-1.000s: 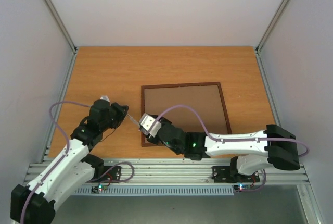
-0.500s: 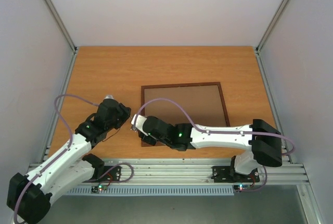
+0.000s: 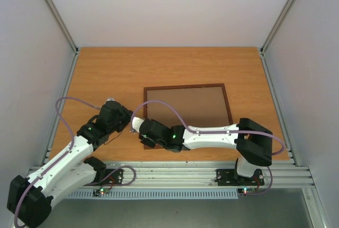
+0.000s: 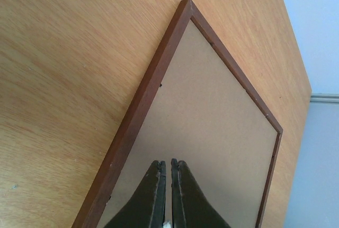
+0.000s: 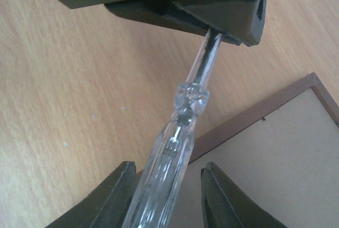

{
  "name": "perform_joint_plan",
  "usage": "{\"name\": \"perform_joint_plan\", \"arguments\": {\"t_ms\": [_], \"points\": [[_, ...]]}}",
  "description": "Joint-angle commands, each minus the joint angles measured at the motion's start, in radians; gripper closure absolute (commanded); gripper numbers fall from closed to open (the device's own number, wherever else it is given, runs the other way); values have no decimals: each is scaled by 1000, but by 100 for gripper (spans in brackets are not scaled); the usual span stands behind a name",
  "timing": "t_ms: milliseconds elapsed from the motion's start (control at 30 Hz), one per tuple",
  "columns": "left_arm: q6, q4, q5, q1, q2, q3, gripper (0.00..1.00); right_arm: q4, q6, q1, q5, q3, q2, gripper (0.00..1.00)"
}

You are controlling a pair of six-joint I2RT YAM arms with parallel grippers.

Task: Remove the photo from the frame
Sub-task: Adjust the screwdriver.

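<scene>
Frame (image 3: 188, 108) back-up on table (image 3: 106, 74), centre-right; photo unseen, presumably inside. Left gripper (image 4: 165, 163) clamped on screwdriver (image 5: 180, 132) shaft by lower-left corner; right gripper (image 5: 168, 165) half-open around clear handle, probably handover for prying.

A clear-handled screwdriver (image 5: 177, 132) slants above the wooden table (image 3: 159, 69), which pale walls (image 3: 175, 5) enclose.

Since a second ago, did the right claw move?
Yes. The right claw slid left, from over the frame's near-left corner to just past its left edge, toward the left claw holding the screwdriver.
</scene>
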Motion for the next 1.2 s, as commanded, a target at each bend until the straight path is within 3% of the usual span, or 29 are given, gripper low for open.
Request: {"name": "perform_joint_plan", "arguments": {"t_ms": [0,333,600,733,833,1000,1167], "points": [[-31,4,-8,-6,4,17,99,44,2,-6,43,51,19,65],[-45,-2,-1,-6,-1,8,99,43,9,-7,78,78,43,73],[-19,-40,-22,-6,-26,18,98,36,-10,-20,50,49,13,99],[12,-51,-41,-6,-87,13,68,62,-15,-54,-20,-17,-40,99],[46,-57,-47,-2,-141,14,54,70,-35,-87,-100,-61,-84,99],[133,-65,-34,29,-176,28,46,51,-89,-160,-232,-127,-151,99],[249,-48,107,110,-85,58,38,40,-164,-202,-175,-187,-199,99]]}}
